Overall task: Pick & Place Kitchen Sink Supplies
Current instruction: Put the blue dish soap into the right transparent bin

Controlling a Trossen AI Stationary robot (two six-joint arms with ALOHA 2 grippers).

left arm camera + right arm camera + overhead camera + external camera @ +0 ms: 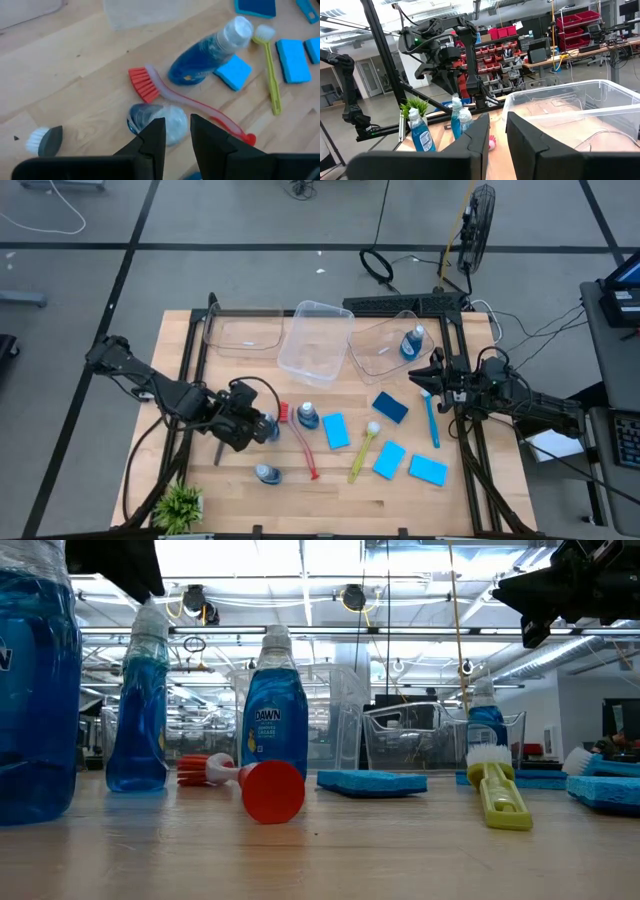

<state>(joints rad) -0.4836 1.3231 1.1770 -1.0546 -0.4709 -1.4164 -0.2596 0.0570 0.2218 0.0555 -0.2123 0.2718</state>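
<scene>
We have the left gripper (262, 427) poised right above a small clear bottle of blue liquid (159, 121) standing on the wooden table (330, 500), beside the red long-handled brush (185, 102); fingers (153, 137) are narrowly parted and hold nothing. To grab well we judge they need to open wider than the cap, come straight down over it, and close on the neck without brushing the red bristles. The right gripper (428, 375) hangs near the clear plastic bin holding one bottle (412, 342), fingers nearly together and empty. Hard to tell: whether our left fingers touch the cap, since they hide part of it. The grey brush (44, 140) is cut off in the left wrist view, only its head showing.
</scene>
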